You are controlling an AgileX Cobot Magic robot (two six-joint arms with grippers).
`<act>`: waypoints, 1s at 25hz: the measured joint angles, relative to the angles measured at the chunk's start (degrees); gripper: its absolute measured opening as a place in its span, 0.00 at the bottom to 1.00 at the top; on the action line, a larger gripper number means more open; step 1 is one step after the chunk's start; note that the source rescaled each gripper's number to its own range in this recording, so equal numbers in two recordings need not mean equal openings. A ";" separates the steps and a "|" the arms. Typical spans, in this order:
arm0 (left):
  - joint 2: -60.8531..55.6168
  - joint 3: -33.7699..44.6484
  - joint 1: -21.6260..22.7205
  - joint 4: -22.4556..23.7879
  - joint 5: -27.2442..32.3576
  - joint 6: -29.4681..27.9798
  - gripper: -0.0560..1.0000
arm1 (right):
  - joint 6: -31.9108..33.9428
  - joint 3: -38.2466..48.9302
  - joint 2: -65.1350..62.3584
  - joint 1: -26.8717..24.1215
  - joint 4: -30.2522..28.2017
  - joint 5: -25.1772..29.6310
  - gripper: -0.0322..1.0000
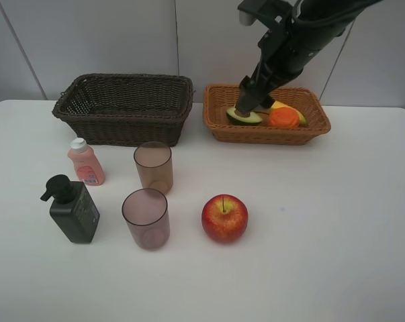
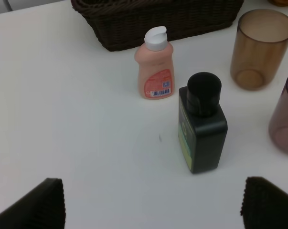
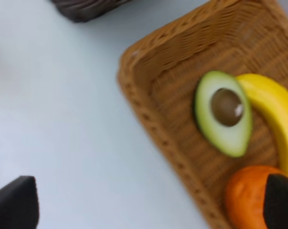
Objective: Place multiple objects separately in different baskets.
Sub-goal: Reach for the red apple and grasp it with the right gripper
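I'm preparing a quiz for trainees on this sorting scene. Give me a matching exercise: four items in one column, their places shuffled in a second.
1 avocado
2 apple
3 pink bottle
4 pump bottle

A on the table, right of the near cup
B in the tan basket
C closest to the dark basket
D left of the near cup

Pairs: 1-B, 2-A, 3-C, 4-D

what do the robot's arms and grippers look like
Right arm is black and boxy. Left gripper shows black blocky fingers with ridged edges.
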 joint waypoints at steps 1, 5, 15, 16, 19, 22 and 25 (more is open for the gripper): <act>0.00 0.00 0.00 0.00 0.00 0.00 0.98 | 0.00 1.17 -0.93 0.63 0.00 0.27 0.99; 0.00 0.00 0.00 0.00 0.00 0.00 0.98 | 0.00 5.33 -4.27 3.82 0.09 1.12 0.99; 0.00 0.00 0.00 0.00 0.00 0.00 0.98 | 0.05 13.42 -6.42 12.67 1.37 4.52 0.99; 0.00 0.00 0.00 0.00 0.00 0.00 0.98 | 0.05 14.52 -6.42 13.36 1.56 4.37 0.99; 0.00 0.00 0.00 0.00 0.00 0.00 0.98 | 0.05 17.24 -6.42 15.17 3.64 2.83 0.99; 0.00 0.00 0.00 0.00 0.00 0.00 0.98 | 0.05 19.05 -6.42 16.15 5.26 0.65 0.99; 0.00 0.00 0.00 0.00 0.00 0.00 0.98 | 0.05 20.23 -5.72 16.35 6.08 -1.25 0.99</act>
